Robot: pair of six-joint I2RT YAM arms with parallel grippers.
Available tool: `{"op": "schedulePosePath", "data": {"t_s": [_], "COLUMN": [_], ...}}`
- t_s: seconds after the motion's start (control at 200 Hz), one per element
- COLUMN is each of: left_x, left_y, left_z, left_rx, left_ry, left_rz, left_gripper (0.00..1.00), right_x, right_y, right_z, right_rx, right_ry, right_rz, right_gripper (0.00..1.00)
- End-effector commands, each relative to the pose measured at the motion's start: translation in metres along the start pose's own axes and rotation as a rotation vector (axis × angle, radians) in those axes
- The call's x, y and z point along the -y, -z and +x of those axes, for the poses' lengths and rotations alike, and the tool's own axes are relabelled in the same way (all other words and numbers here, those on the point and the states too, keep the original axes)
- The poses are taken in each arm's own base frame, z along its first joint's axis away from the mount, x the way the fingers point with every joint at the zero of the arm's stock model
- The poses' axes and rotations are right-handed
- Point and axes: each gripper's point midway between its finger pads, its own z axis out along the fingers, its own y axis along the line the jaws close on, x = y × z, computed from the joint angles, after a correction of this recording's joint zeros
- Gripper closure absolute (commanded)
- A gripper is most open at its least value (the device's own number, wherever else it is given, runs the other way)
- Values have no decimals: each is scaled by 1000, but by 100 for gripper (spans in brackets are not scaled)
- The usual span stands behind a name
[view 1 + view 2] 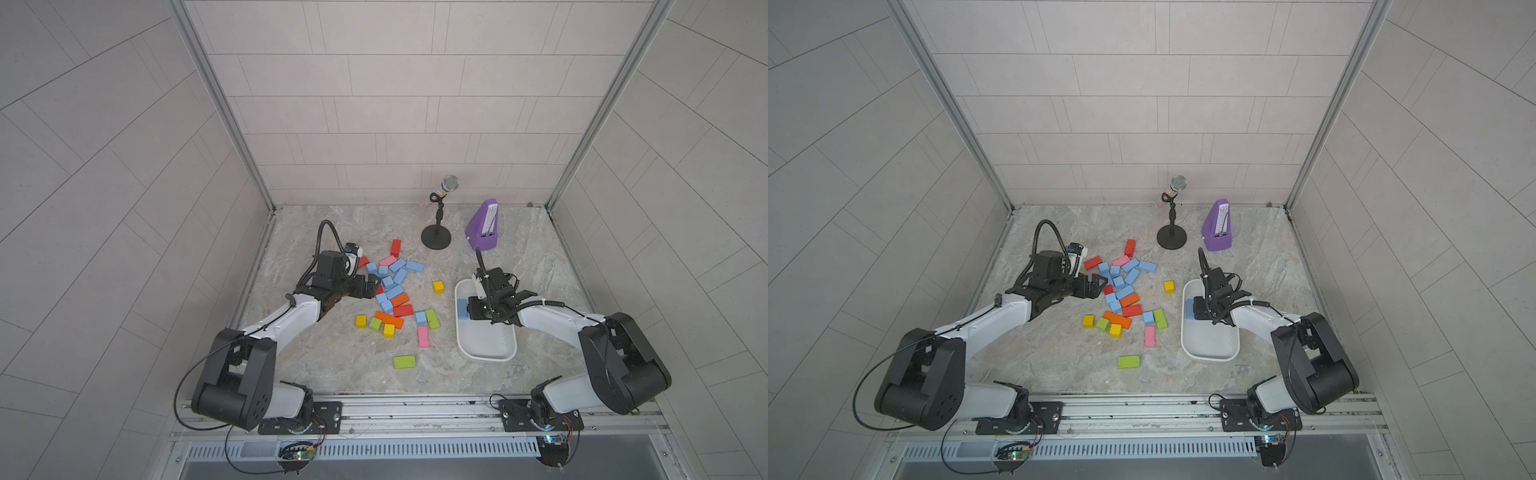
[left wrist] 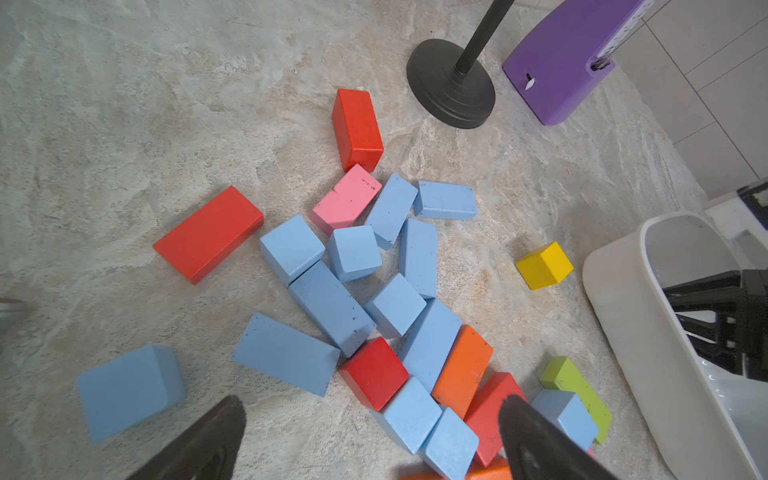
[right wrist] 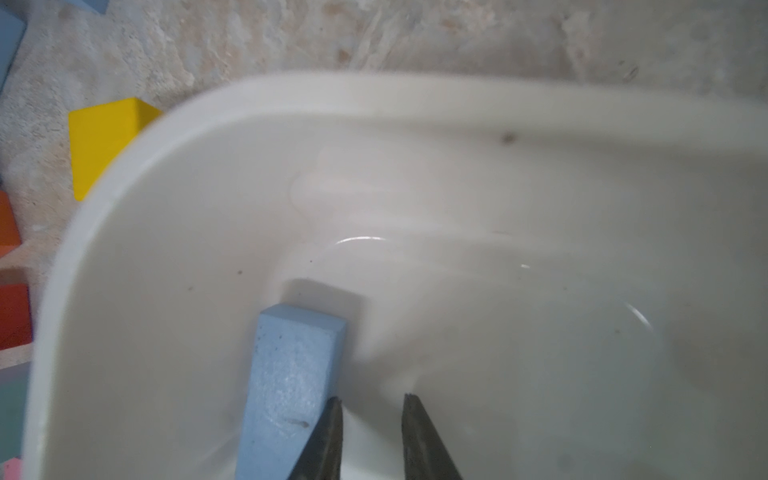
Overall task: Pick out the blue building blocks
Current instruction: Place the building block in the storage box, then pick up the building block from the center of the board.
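Observation:
Several blue building blocks [image 1: 390, 278] lie in a loose pile on the stone floor, mixed with red, orange and pink blocks, and show close up in the left wrist view [image 2: 332, 307]. My left gripper [image 1: 376, 286] hovers at the pile's left edge, open [image 2: 372, 415], holding nothing. One blue brick [image 1: 461, 308] lies inside the white tray [image 1: 486, 353]. My right gripper [image 1: 469, 311] is down in the tray beside that brick [image 3: 291, 374]. Its fingers [image 3: 372, 401] stand narrowly apart, shut with nothing between them; the brick lies outside one fingertip.
A black microphone stand [image 1: 436, 239] and a purple metronome [image 1: 484, 226] stand at the back. A yellow cube [image 1: 438, 286] sits between pile and tray. A pink brick [image 1: 423, 336] and a green brick [image 1: 404, 361] lie nearer the front, with more yellow, green and orange blocks [image 1: 388, 320].

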Motion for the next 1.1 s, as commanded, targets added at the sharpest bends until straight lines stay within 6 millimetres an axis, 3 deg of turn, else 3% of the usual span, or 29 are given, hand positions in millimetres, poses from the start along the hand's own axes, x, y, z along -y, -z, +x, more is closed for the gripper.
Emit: {"op": "schedulePosePath", "data": {"t_s": [0.0, 0.27, 0.445, 0.63, 0.911, 1.091], "left_x": [-6, -31, -53, -71, -76, -76], "left_y": [5, 26, 36, 46, 47, 47], "left_z": [-13, -32, -39, -41, -40, -40], "left_rx": [36, 106, 135, 166, 168, 167], "left_ry": [-13, 37, 69, 108, 130, 128], "left_rz": [-40, -151, -230, -265, -260, -256], "left_gripper": [0, 0, 0, 0, 0, 0], "right_x": [0, -39, -74, -109, -141, -139], "right_y": [18, 77, 86, 64, 4, -38], "right_z": [-13, -42, -56, -72, -89, -101], "right_rx": [40, 167, 192, 167, 50, 11], "right_ry": [33, 162, 249, 339, 538, 589], "right_rz": [35, 36, 11, -16, -29, 35], "right_gripper": [71, 61, 52, 45, 42, 36]}}
